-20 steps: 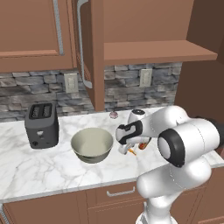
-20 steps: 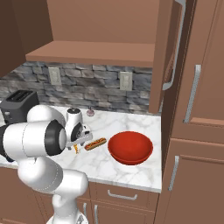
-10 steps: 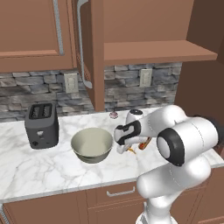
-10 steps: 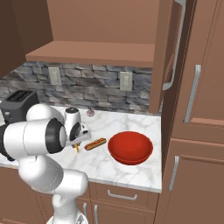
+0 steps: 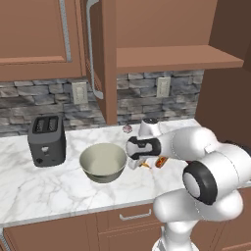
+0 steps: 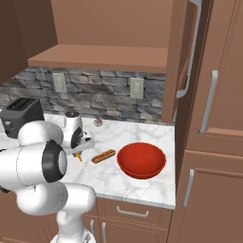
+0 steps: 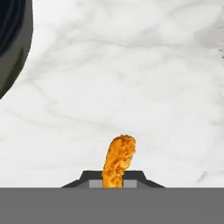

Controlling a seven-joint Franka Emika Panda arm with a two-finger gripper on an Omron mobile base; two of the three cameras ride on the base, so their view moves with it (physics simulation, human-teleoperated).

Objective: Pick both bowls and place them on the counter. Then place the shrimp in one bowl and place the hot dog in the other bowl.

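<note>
The thin curved orange shrimp [image 7: 118, 161] is pinched between the closed tips of the two-finger gripper [image 7: 113, 183] at bottom centre. Bare white marble counter [image 7: 131, 78] is spread above; the grey-beige ceramic bowl [image 7: 13, 39] is cut by the upper left edge.

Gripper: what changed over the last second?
The gripper has closed on the shrimp, which now sticks out between its fingertips low over the counter. The arm moved. The grey-beige bowl, red bowl and hot dog stayed where they were.
</note>
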